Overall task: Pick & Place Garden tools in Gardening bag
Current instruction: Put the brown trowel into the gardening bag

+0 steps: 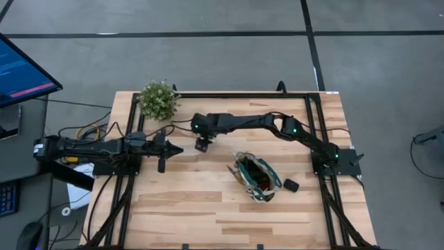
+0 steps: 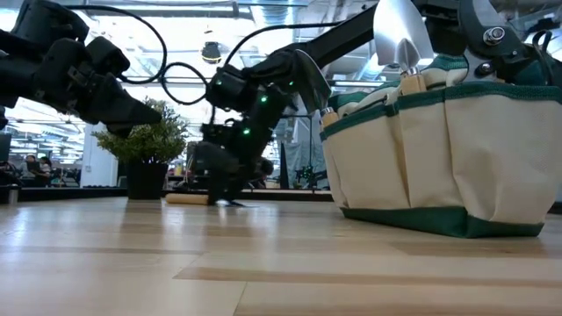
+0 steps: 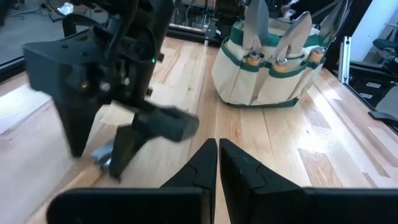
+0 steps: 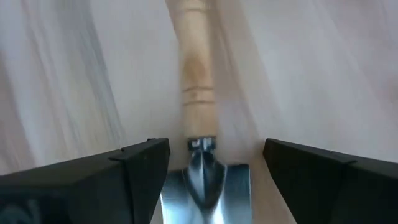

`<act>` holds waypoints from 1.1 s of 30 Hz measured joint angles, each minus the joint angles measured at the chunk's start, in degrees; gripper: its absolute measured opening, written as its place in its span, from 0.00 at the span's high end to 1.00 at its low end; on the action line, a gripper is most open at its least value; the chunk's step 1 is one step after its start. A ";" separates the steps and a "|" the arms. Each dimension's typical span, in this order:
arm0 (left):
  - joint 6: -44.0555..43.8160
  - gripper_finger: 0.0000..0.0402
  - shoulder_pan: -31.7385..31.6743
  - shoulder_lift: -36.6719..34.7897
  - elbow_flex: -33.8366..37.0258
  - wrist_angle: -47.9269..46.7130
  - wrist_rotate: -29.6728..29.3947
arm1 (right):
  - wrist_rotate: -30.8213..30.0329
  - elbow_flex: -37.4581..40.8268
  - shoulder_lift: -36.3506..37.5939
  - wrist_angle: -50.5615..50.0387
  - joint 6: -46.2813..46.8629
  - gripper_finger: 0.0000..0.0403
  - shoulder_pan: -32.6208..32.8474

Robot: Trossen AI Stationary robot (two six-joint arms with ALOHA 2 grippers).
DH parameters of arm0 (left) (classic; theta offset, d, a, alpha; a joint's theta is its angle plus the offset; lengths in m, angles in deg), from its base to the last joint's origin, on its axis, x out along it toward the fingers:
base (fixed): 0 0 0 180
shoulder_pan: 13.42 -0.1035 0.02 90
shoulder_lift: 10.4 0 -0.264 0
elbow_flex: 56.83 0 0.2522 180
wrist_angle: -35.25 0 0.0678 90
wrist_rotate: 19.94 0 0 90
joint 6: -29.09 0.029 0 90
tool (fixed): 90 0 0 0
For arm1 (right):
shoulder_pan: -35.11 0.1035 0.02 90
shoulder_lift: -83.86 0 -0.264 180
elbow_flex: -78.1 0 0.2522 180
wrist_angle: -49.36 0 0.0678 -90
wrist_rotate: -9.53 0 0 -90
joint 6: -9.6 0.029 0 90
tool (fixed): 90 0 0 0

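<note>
A wooden table (image 1: 208, 201) is sitting on a grey floor, a plant (image 1: 158, 99) at its far left corner. The left gripper (image 3: 217, 163) is hovering at the left side, fingers pressed together, empty. The right gripper (image 4: 208, 165) is hanging spread over a trowel (image 4: 198, 93) lying flat mid-table, one finger either side of the neck. It should probably descend squarely and pinch where handle meets blade. Right of centre, the bag (image 1: 255, 178) is already carrying trowels in its pockets.
</note>
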 joint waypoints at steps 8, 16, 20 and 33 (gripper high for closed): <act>0.00 0.96 -0.02 -0.02 0.00 0.43 0.00 | -5.03 0.42 5.70 -13.53 -8.47 0.37 -2.35; 0.00 0.96 -0.02 -0.02 0.00 0.68 0.00 | -4.73 0.46 10.68 -21.68 -7.83 0.37 -7.26; 0.02 0.96 -0.01 -0.02 0.00 0.70 0.00 | -1.83 0.34 14.99 -15.85 3.70 0.37 -7.91; 0.00 0.96 -0.01 -0.02 0.00 1.14 0.01 | -0.45 0.36 7.33 -2.18 12.67 0.93 -2.89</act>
